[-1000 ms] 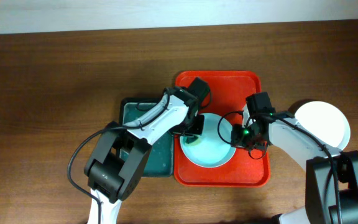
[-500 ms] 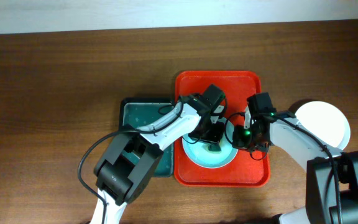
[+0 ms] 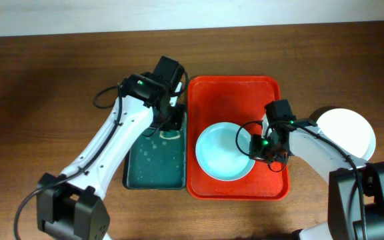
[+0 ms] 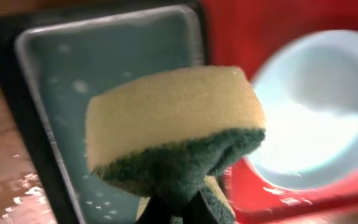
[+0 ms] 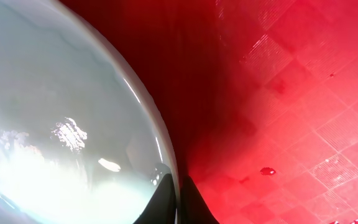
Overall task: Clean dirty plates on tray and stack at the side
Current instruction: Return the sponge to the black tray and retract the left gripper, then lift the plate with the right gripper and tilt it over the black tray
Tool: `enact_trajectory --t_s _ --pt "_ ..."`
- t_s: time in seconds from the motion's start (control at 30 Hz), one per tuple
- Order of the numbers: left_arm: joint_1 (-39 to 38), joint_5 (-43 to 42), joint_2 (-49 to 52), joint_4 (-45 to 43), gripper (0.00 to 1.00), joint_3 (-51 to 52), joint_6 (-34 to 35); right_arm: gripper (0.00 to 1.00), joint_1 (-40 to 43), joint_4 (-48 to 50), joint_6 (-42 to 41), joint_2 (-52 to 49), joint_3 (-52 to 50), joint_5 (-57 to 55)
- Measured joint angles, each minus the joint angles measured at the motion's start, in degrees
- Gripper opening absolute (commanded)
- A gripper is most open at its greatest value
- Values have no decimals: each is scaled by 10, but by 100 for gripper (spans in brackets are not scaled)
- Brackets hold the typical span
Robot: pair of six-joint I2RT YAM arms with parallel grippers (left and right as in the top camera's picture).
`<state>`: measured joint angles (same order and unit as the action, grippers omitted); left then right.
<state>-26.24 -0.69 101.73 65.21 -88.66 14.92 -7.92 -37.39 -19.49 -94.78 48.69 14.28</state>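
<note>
Pinching plate (image 3: 220, 159) rim, left fingers (image 4: 161, 216) clutching sponge (image 4: 173, 121)

Positions are given relative to the tray (image 3: 267, 90). A plate (image 3: 219, 155) lies in its near half, toward the left. The right gripper (image 3: 259, 145) pinches that plate's right rim. A second plate (image 3: 349, 130) rests on the table (image 3: 45, 100) just right of the tray. A small tray (image 3: 153, 167) lies just left of it. Over that small tray's far end, the left gripper (image 3: 170, 127) grips a sponge (image 4: 173, 118).
</note>
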Motion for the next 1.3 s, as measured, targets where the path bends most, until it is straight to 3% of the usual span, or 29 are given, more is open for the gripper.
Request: enact_trajectory --t_s 0.13,0.23,0.27,0.3,0.53,0.7,0.87,0.97,1.1,1.3 --pt "24 34 15 -131 18 168 5 4 0 -3 0 0 1 0" --pt "26 37 18 -171 54 227 11 5 0 -3 1 0 1 0" --pt "27 35 18 -171 71 231 9 5 0 -4 3 0 1 0" --pt "28 31 18 -169 80 232 12 5 0 -6 6 0 1 0" --pt "110 -59 -46 -47 100 148 12 4 -1 -176 37 116 85 -32" --pt "210 -71 -206 -28 100 120 11 4 -33 -231 38 180 213 -79" --pt "304 -75 -283 -20 99 120 11 4 -158 -191 41 179 273 -147" --pt "313 -75 -305 -2 99 120 11 4 -241 -144 30 156 277 -186" --pt "313 -75 -308 16 99 120 11 4 -321 -59 17 49 279 -231" --pt "313 -75 -308 37 99 120 11 4 -393 -56 14 16 281 -349"
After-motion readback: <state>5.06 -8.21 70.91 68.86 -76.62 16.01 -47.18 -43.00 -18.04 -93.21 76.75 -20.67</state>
